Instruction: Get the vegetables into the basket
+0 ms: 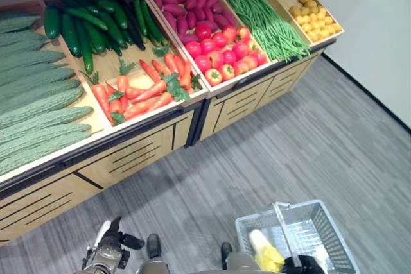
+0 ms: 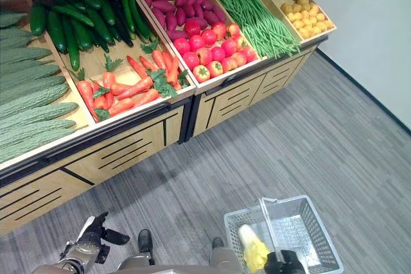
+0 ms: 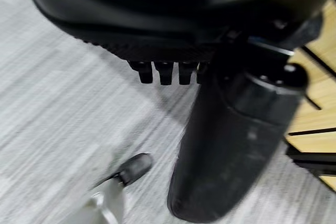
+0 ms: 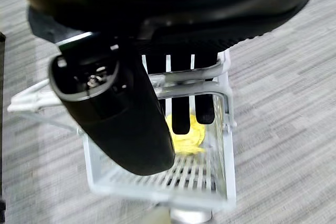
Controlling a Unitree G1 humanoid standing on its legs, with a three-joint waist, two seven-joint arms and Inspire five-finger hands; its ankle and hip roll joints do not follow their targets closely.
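Low at the right edge of the head views, the right hand is seen with its fingers curled round the grey metal handle of a pale grey plastic mesh basket, which is held just above the grey striped carpet floor. At the lower left, the left hand is held low beside the body, away from the produce; its fingers are seen bent downward in a short row with the thumb stretched out, and nothing is held in it. Across the upper part of the scene, a long wooden bench with slatted front panels is set with tilted compartments: pale green bitter gourds at the far left, dark green cucumbers, orange carrots with green tops, purple sweet potatoes, red tomatoes, long green beans and small yellow fruits at the far right. Open floor lies between the bench and the basket. Inside the basket, one pale yellow vegetable with a whitish end is lying on the mesh bottom.
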